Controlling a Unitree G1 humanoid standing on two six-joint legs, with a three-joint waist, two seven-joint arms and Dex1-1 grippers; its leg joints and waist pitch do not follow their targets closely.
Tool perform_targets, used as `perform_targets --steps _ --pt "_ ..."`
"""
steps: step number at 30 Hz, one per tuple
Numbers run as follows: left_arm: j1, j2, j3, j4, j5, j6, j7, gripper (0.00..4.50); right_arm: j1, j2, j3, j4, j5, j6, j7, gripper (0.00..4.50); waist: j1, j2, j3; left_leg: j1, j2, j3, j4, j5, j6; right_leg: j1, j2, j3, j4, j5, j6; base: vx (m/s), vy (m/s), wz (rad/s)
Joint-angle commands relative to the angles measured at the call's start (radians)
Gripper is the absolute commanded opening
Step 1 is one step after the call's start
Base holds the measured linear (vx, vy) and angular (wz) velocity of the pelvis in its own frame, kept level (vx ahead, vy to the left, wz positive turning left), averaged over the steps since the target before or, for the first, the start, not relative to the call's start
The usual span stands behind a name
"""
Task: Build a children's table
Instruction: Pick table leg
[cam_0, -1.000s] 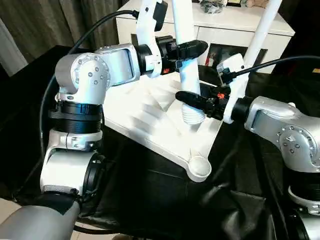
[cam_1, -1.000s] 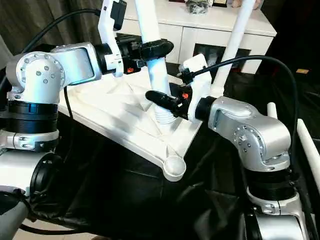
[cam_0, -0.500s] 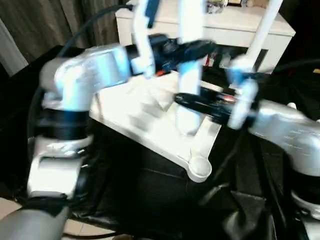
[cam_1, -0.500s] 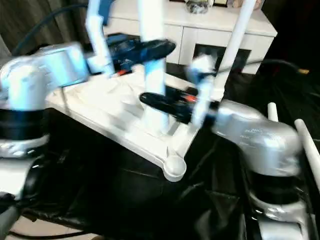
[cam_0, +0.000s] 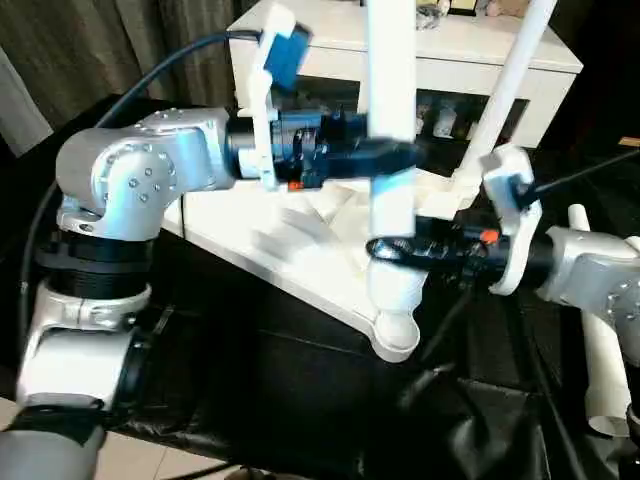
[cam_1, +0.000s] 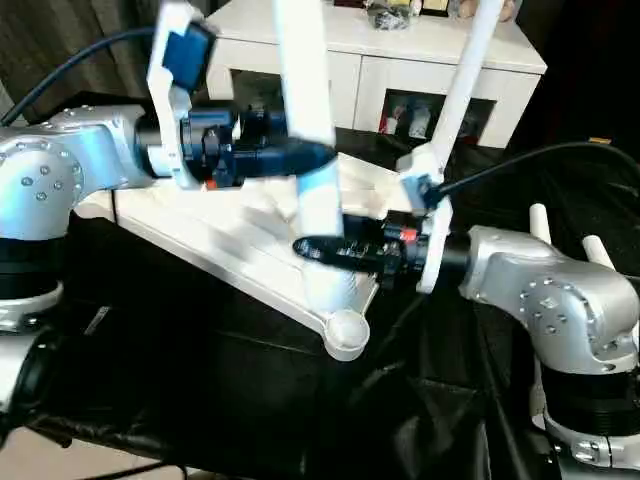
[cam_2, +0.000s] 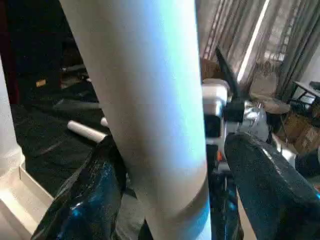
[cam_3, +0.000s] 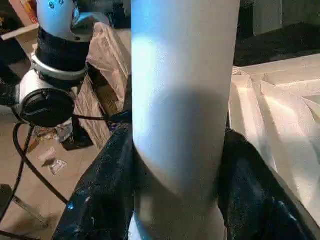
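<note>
Two end effectors work one white leg (cam_0: 392, 120). The right end effector (cam_0: 400, 249) is clamped on it low down, both black fingers pressed against the tube in the right wrist view. The left end effector (cam_0: 385, 156), higher on the same leg, has let go its earlier clamp: in the left wrist view one finger (cam_2: 95, 200) sits against the tube while the other stands off with a gap, so it brackets the leg loosely.

Below the right end effector, the leg's foot now stands over the near corner socket (cam_0: 397, 331) of the upturned tabletop (cam_0: 300, 235); a second ago it sat further in, over the ribbed underside. Whether it has entered the socket I cannot tell. That shift suggests seating comes next, the right end effector carrying the load.

Beyond both, another leg (cam_0: 508, 80) stands upright at the far corner. Spare legs (cam_1: 590, 260) lie beside the right arm on the black counter (cam_0: 300, 400).
</note>
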Motion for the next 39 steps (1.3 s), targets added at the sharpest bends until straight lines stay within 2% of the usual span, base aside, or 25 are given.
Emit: perform_targets --steps 1,5,6,7,9,13,20,22,23,24,26,28,31,33,35,37,38,39 --pt "-0.004 -0.004 -0.013 -0.018 0.010 -0.007 0.008 2.97 -0.002 -0.009 0.005 -0.005 -0.010 -0.018 0.005 1.87 0.003 -0.003 -0.068 0.019 0.069 -0.027 -0.085 -0.211 -0.030 0.051 -0.071 0.042 -0.075 -0.333 -0.212 0.000 0.000 0.00" --pt "-0.012 -0.035 0.002 0.012 0.011 -0.017 0.049 2.57 -0.008 -0.013 0.018 0.004 -0.022 -0.036 0.004 1.87 0.004 -0.004 -0.069 0.016 0.067 -0.026 -0.082 -0.196 -0.020 0.054 -0.071 0.042 -0.075 -0.311 -0.223 0.000 0.000 0.00" --pt "-0.014 -0.041 0.008 0.019 0.014 -0.022 0.058 2.57 -0.009 -0.012 0.020 0.008 -0.027 -0.041 0.004 1.87 0.007 0.004 -0.070 0.016 0.067 -0.027 -0.083 -0.191 -0.018 0.055 -0.071 0.042 -0.072 -0.300 -0.226 0.000 0.000 0.00" --pt "-0.014 -0.043 0.010 0.022 0.014 -0.022 0.060 2.47 -0.009 -0.012 0.021 0.009 -0.029 -0.043 0.004 1.87 0.005 0.000 -0.070 0.015 0.067 -0.026 -0.083 -0.190 -0.016 0.056 -0.069 0.041 -0.073 -0.295 -0.226 0.000 0.000 0.00" --pt "-0.019 -0.060 0.035 0.035 0.006 -0.023 0.079 2.24 -0.011 -0.008 0.022 0.014 -0.035 -0.051 0.004 1.87 0.005 0.002 -0.071 0.016 0.066 -0.026 -0.081 -0.192 -0.014 0.055 -0.069 0.041 -0.072 -0.289 -0.232 0.000 0.000 0.00" --pt "-0.022 -0.087 0.075 0.046 -0.015 -0.017 0.111 2.05 -0.008 -0.004 0.026 0.018 -0.044 -0.060 0.004 1.87 0.007 0.000 -0.073 0.015 0.067 -0.026 -0.080 -0.178 -0.005 0.058 -0.070 0.040 -0.070 -0.257 -0.247 0.000 0.000 0.00" --pt "-0.027 -0.101 0.087 0.063 -0.015 -0.016 0.142 1.93 -0.006 -0.004 0.028 0.015 -0.047 -0.069 0.000 1.87 0.005 0.004 -0.070 0.018 0.066 -0.026 -0.081 -0.206 -0.006 0.056 -0.067 0.039 -0.075 -0.295 -0.240 0.000 0.000 0.00" --pt "-0.036 -0.111 0.099 0.067 -0.001 -0.023 0.181 1.92 -0.006 -0.007 0.037 0.011 -0.076 -0.111 -0.006 1.87 0.005 0.004 -0.070 0.018 0.068 -0.027 -0.082 -0.211 -0.012 0.056 -0.068 0.039 -0.075 -0.298 -0.237 0.000 0.000 0.00" --pt "-0.036 -0.112 0.099 0.066 0.002 -0.025 0.188 1.91 -0.008 -0.005 0.040 0.012 -0.086 -0.119 -0.016 2.43 0.005 0.004 -0.070 0.018 0.068 -0.027 -0.082 -0.211 -0.012 0.056 -0.068 0.039 -0.075 -0.298 -0.237 0.000 0.000 0.00" --pt "-0.037 -0.115 0.101 0.065 0.006 -0.027 0.204 1.91 -0.013 0.003 0.048 0.019 -0.112 -0.133 -0.042 2.57 0.005 0.004 -0.070 0.018 0.068 -0.028 -0.082 -0.213 -0.015 0.055 -0.068 0.039 -0.075 -0.302 -0.233 0.000 0.000 0.00" --pt "-0.037 -0.115 0.092 0.060 0.026 -0.041 0.220 1.90 -0.023 0.020 0.051 0.029 -0.130 -0.146 -0.070 2.63 0.003 0.000 -0.069 0.017 0.067 -0.029 -0.083 -0.212 -0.017 0.055 -0.068 0.039 -0.076 -0.311 -0.226 0.000 0.000 0.00" --pt "-0.037 -0.114 0.083 0.059 0.048 -0.050 0.238 1.90 -0.035 0.036 0.051 0.036 -0.139 -0.143 -0.101 2.92 0.002 0.001 -0.070 0.016 0.066 -0.028 -0.083 -0.209 -0.016 0.056 -0.069 0.040 -0.077 -0.326 -0.218 0.000 0.000 0.00" --pt "-0.044 -0.116 0.075 0.066 0.074 -0.052 0.281 1.89 -0.051 0.055 0.053 0.035 -0.151 -0.147 -0.136 3.07 0.000 0.003 -0.071 0.018 0.066 -0.029 -0.083 -0.207 -0.019 0.054 -0.067 0.040 -0.076 -0.319 -0.212 0.000 0.000 0.00" --pt "-0.054 -0.113 0.064 0.072 0.106 -0.051 0.315 1.89 -0.062 0.064 0.053 0.032 -0.150 -0.142 -0.148 3.36 0.001 0.004 -0.071 0.018 0.067 -0.029 -0.083 -0.202 -0.017 0.055 -0.066 0.040 -0.075 -0.294 -0.216 0.000 0.000 0.00" --pt "-0.066 -0.115 0.059 0.075 0.128 -0.042 0.361 1.89 -0.077 0.072 0.058 0.034 -0.171 -0.147 -0.177 3.45 0.001 0.006 -0.073 0.020 0.068 -0.029 -0.083 -0.193 -0.019 0.052 -0.064 0.040 -0.070 -0.262 -0.225 0.000 0.000 0.00" --pt "-0.070 -0.115 0.057 0.076 0.137 -0.041 0.377 1.89 -0.083 0.075 0.061 0.036 -0.181 -0.147 -0.190 3.58 0.002 0.005 -0.075 0.018 0.067 -0.028 -0.081 -0.176 -0.018 0.056 -0.065 0.040 -0.067 -0.234 -0.233 0.000 0.000 0.00" --pt "-0.071 -0.113 0.051 0.074 0.146 -0.044 0.381 1.89 -0.089 0.080 0.064 0.039 -0.198 -0.153 -0.204 3.68 0.002 0.000 -0.072 0.017 0.066 -0.026 -0.081 -0.175 -0.014 0.056 -0.066 0.041 -0.069 -0.232 -0.236 0.000 0.000 0.00" --pt "-0.072 -0.113 0.040 0.067 0.164 -0.044 0.395 1.89 -0.105 0.093 0.077 0.051 -0.238 -0.159 -0.244 3.80 0.002 0.000 -0.072 0.017 0.067 -0.026 -0.082 -0.173 -0.015 0.056 -0.067 0.041 -0.068 -0.234 -0.236 0.000 0.000 0.00"
